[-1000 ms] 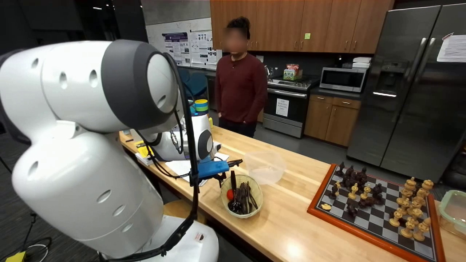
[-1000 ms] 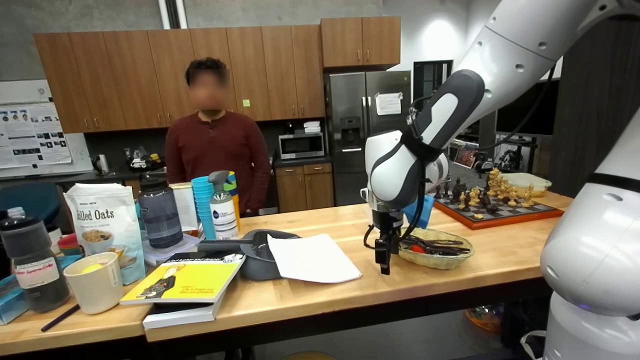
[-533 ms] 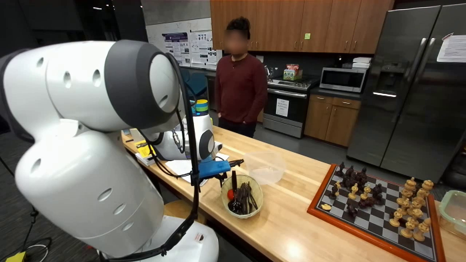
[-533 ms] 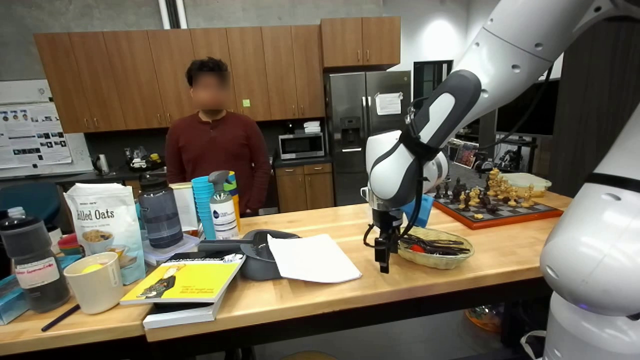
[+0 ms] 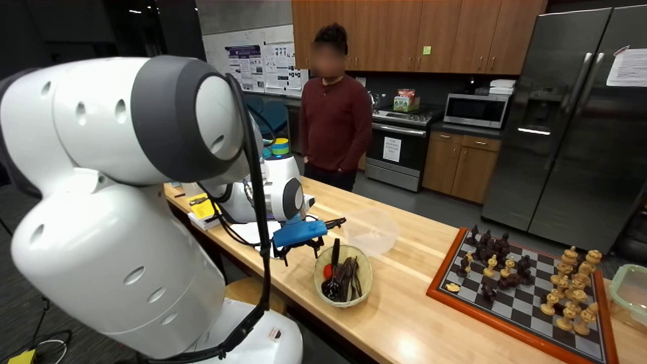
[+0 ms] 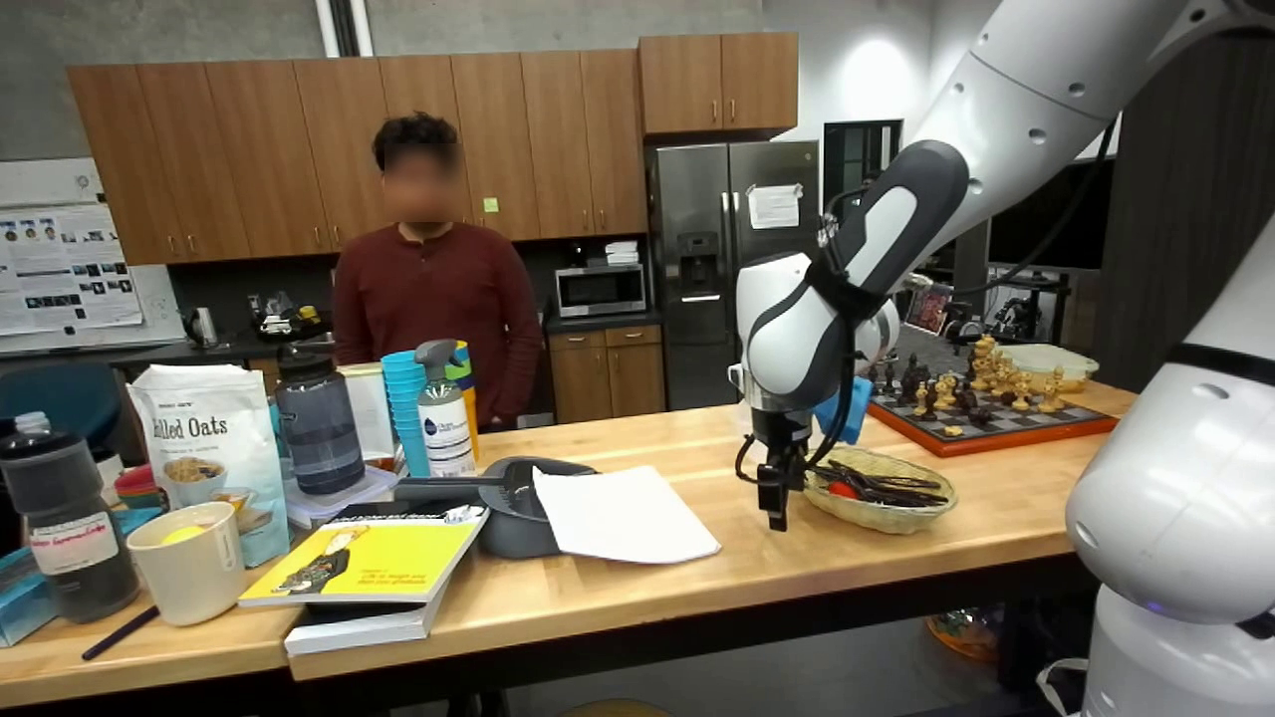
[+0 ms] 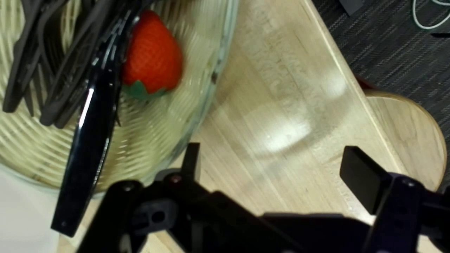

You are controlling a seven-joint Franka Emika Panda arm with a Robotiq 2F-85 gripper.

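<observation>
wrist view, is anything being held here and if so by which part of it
Nothing is held: the jaws stand wide apart, with tabletop showing between them. One is close to the basket; whether they touch cannot be told.

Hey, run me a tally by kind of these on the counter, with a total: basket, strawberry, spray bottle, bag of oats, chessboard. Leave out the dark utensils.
Basket: 1
Strawberry: 1
Spray bottle: 1
Bag of oats: 1
Chessboard: 1
Total: 5, with the dark utensils left out
</observation>
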